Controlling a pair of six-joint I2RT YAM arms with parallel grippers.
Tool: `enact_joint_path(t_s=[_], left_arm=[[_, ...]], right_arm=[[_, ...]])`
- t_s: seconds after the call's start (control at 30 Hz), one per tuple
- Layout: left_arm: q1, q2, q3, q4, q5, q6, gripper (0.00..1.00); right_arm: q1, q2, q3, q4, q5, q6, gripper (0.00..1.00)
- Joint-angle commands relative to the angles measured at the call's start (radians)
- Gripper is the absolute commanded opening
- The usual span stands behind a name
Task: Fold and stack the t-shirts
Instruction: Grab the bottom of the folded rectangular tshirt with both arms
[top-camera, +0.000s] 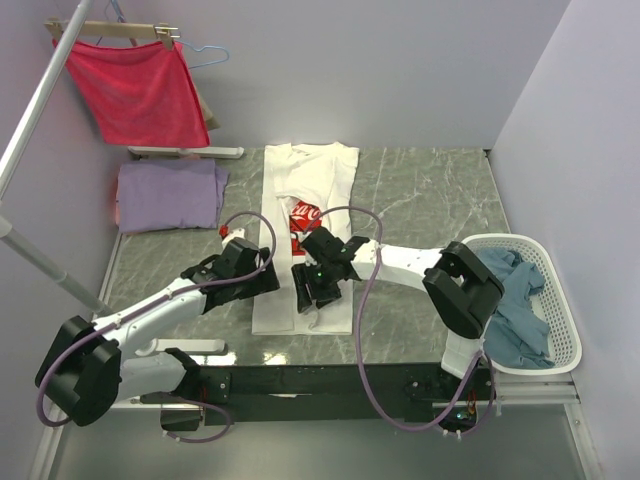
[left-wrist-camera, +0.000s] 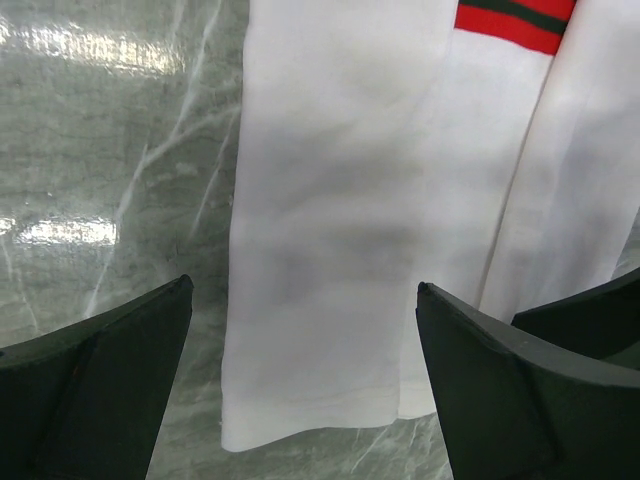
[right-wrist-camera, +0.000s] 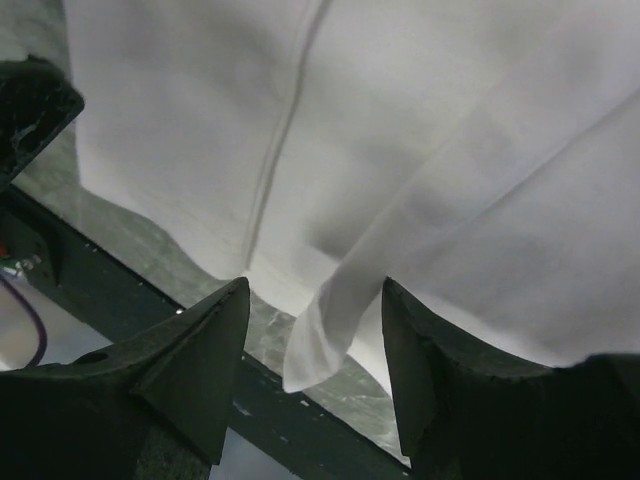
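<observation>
White t-shirt (top-camera: 310, 175) is my landmark. It lies flat mid-table (top-camera: 430, 200), folded lengthwise into a long narrow strip, collar at the far end and hem at the near end. The red print (top-camera: 305, 215) shows about halfway along, partly covered by the folded-in sides.

The left gripper (left-wrist-camera: 303, 288) hovers over the near-left corner of the white t-shirt. Its fingers are spread wide, one over bare table just left of the shirt edge, the other over the cloth. Nothing is held. The left wrist view shows the hem corner lying flat between them, with the fold seam running up the strip.

The right gripper (right-wrist-camera: 315, 285) is over the near-right part of the white t-shirt, just beside the left gripper. Its fingers are apart at a partial gap. A loose flap of the shirt's hem sits in that gap, lifted a little off the table. I see daylight on both sides of the flap, so it isn't pinched.

The lavender t-shirt (top-camera: 168, 195) is folded in a neat rectangle on the table, well to the left of the white t-shirt's far end. The grey-blue t-shirt (top-camera: 515, 300) lies crumpled in the white basket (top-camera: 562, 315), well to the right of the white t-shirt's near end. A red cloth (top-camera: 135, 90) hangs on a hanger beyond the lavender t-shirt, far left of the white t-shirt.
</observation>
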Motion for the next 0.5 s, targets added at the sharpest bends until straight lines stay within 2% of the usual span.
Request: enact_joint_path(t_s=[0.0, 0.33, 0.47], left_arm=[[-0.003, -0.019, 0.044, -0.006, -0.036, -0.011, 1.0], [-0.002, -0.042, 0.036, -0.012, -0.047, -0.021, 0.99], [-0.002, -0.05, 0.042, -0.021, -0.059, -0.019, 1.0]], right_arm=[[0.019, -0.003, 0.046, 0.023, -0.103, -0.022, 0.62], [0.051, 0.067, 0.07, 0.084, -0.21, -0.043, 0.63], [0.051, 0.098, 0.092, 0.044, -0.145, -0.036, 0.62]])
